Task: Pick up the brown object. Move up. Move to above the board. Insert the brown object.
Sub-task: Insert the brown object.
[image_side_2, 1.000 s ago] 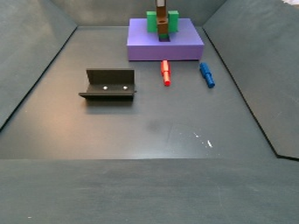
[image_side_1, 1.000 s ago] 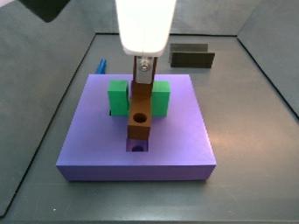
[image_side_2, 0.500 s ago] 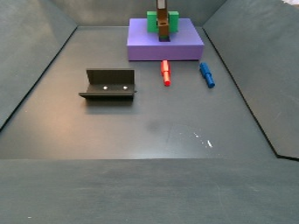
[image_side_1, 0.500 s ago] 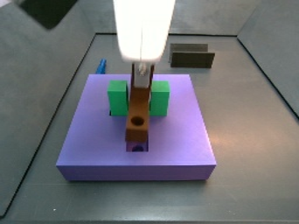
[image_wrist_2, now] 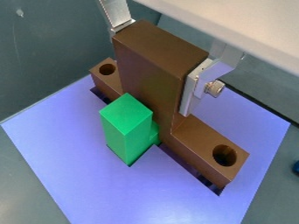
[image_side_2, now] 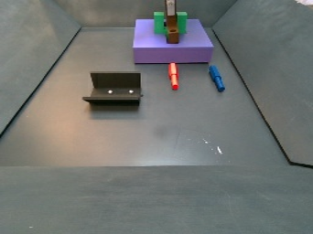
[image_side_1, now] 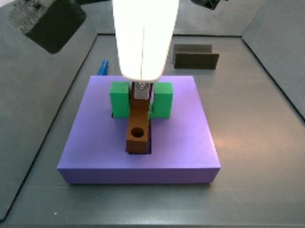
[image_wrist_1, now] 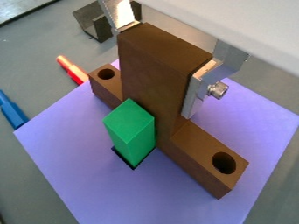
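Note:
The brown object (image_side_1: 139, 130) is a T-shaped block held upright just above the slot of the purple board (image_side_1: 179, 151). Its crossbar with round holes is just above the board in both wrist views (image_wrist_1: 216, 162) (image_wrist_2: 216, 156). My gripper (image_side_1: 142, 89) is shut on its upright bar, with silver fingers (image_wrist_1: 201, 86) (image_wrist_2: 200, 86) flat against both sides. A green block (image_side_1: 120, 100) stands on the board, touching the brown object (image_wrist_1: 128, 127) (image_wrist_2: 128, 129). In a side view the board (image_side_2: 193, 47), the brown object (image_side_2: 175, 30) and the gripper (image_side_2: 170, 11) are at the far end.
The dark fixture (image_side_2: 113, 89) stands on the grey floor, also in a side view (image_side_1: 194, 58). A red peg (image_side_2: 174, 75) and a blue peg (image_side_2: 217, 78) lie beside the board. Grey walls enclose the floor.
My gripper has moved down with the brown object. The object now is lower over the board, its hole nearer the purple surface.

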Robot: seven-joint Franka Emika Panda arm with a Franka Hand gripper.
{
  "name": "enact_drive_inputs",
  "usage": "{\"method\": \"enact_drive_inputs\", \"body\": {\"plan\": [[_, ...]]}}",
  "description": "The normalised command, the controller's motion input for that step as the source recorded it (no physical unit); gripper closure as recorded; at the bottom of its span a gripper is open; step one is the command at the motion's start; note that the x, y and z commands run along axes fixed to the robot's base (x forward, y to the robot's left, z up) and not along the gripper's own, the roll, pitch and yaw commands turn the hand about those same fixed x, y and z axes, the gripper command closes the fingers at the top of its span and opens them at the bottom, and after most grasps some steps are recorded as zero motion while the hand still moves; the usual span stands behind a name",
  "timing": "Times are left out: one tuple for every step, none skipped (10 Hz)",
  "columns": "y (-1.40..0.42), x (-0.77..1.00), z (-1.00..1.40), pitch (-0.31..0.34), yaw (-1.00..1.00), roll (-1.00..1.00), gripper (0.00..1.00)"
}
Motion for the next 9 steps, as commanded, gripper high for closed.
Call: {"method": "enact_drive_inputs", "body": {"plan": [[0.00, 0.11, -0.15, 0.000, 0.19, 0.04, 1.00], [0.00, 0.07, -0.17, 0.000, 0.17, 0.04, 1.00], [-0.01, 0.06, -0.20, -0.003, 0.13, 0.03, 1.00], [-0.10, 0.18, -0.19, -0.003, 0.10, 0.03, 1.00], [-0.07, 0.19, -0.19, -0.003, 0.08, 0.02, 1.00], [-0.08, 0.23, -0.18, -0.010, 0.02, 0.01, 1.00], [-0.03, 0.21, -0.17, -0.021, 0.00, 0.00, 1.00], [0.00, 0.13, -0.20, -0.034, 0.00, 0.00, 1.00], [0.00, 0.05, -0.25, -0.059, -0.06, -0.01, 1.00]]}}
